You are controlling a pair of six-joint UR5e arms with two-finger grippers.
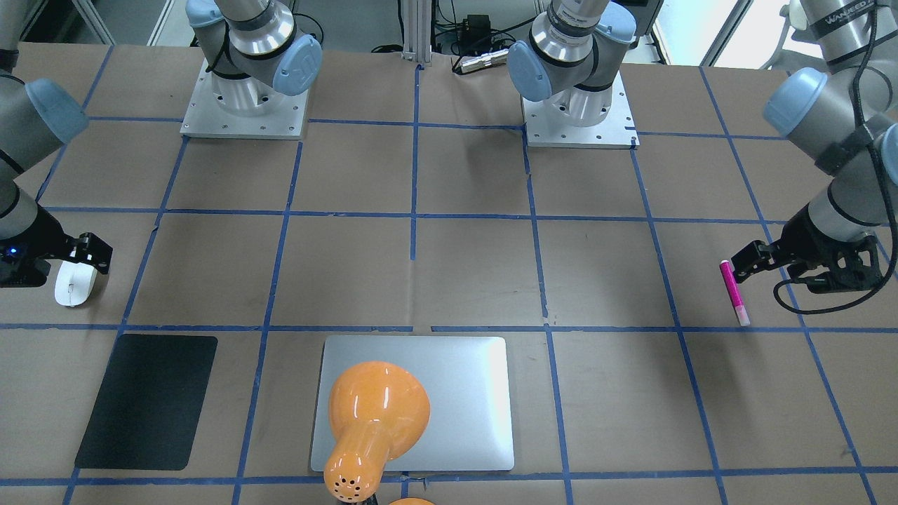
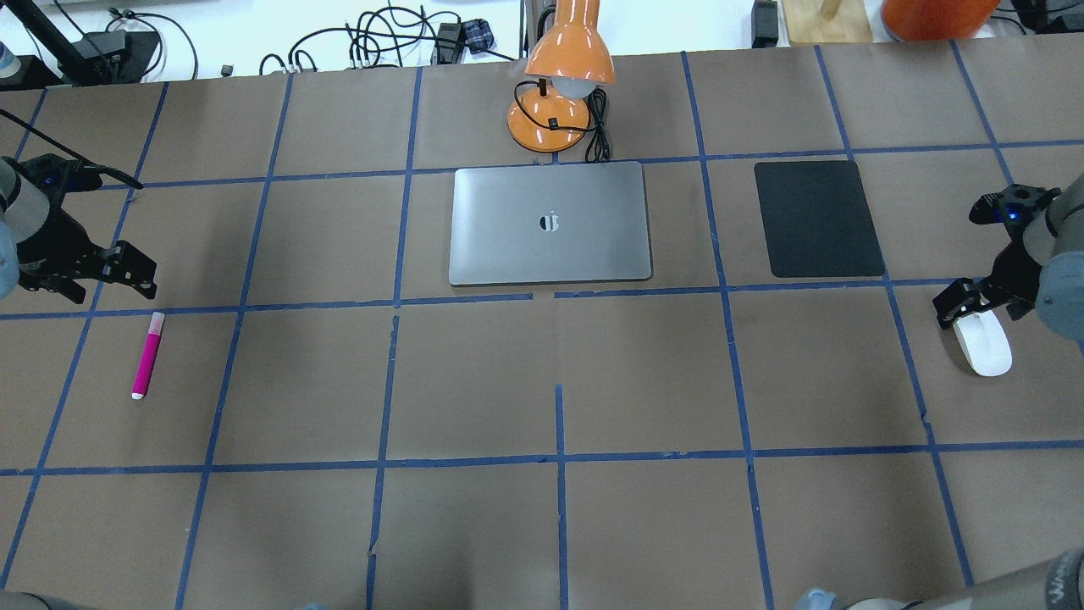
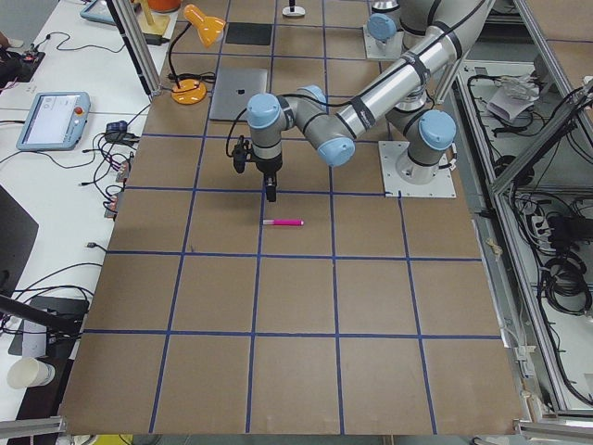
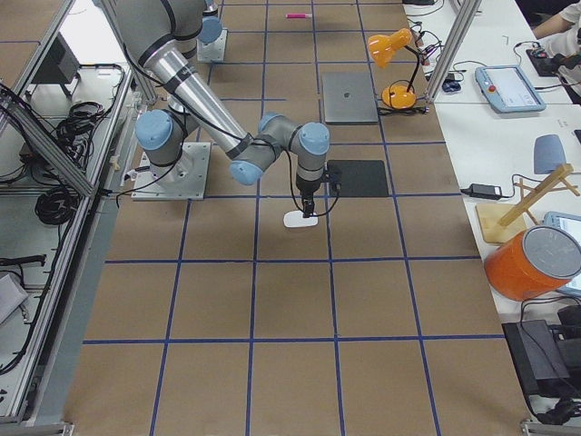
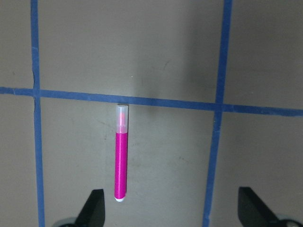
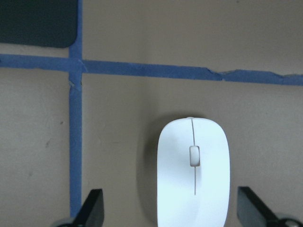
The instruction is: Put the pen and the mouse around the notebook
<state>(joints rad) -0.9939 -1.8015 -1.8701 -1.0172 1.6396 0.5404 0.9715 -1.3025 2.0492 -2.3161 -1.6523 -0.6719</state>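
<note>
The magenta pen (image 2: 146,354) lies flat at the table's left side, pale end pointing away from the robot. My left gripper (image 2: 140,273) hovers just beyond it, open; in the left wrist view the pen (image 5: 121,161) sits ahead of the gap, nearer one finger (image 5: 96,204). The white mouse (image 2: 982,343) rests at the far right. My right gripper (image 2: 961,305) is open over its far end, and the mouse (image 6: 193,175) lies between the spread fingers (image 6: 93,205), untouched. The silver notebook (image 2: 550,222) lies closed at the table's middle back.
A black mat (image 2: 817,219) lies right of the notebook. An orange desk lamp (image 2: 559,85) stands behind the notebook, its head leaning over that edge. Blue tape lines grid the brown table (image 2: 559,381). Cables run along the back edge.
</note>
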